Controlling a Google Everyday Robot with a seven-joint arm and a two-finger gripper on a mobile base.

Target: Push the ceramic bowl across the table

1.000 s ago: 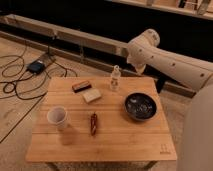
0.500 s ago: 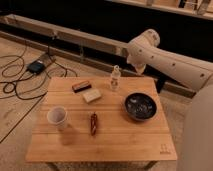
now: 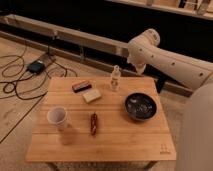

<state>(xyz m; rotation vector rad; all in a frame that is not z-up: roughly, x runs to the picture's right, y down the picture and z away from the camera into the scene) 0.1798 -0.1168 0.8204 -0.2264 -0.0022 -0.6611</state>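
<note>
The ceramic bowl (image 3: pixel 140 106), dark and glossy with a speckled inside, sits on the right half of the light wooden table (image 3: pixel 120 142). My white arm (image 3: pixel 165 57) reaches in from the right. Its bent joint hangs above the table's far right edge, behind the bowl and well clear of it. My gripper is in view, hanging from the arm's end above the table's far edge.
On the table stand a white paper cup (image 3: pixel 57 118) at front left and a small clear bottle (image 3: pixel 115 78) at the far edge. A dark bar (image 3: pixel 81 86), a pale block (image 3: pixel 92 95) and a reddish-brown packet (image 3: pixel 93 123) lie there too. Cables and a black box (image 3: pixel 36 66) lie on the floor at left.
</note>
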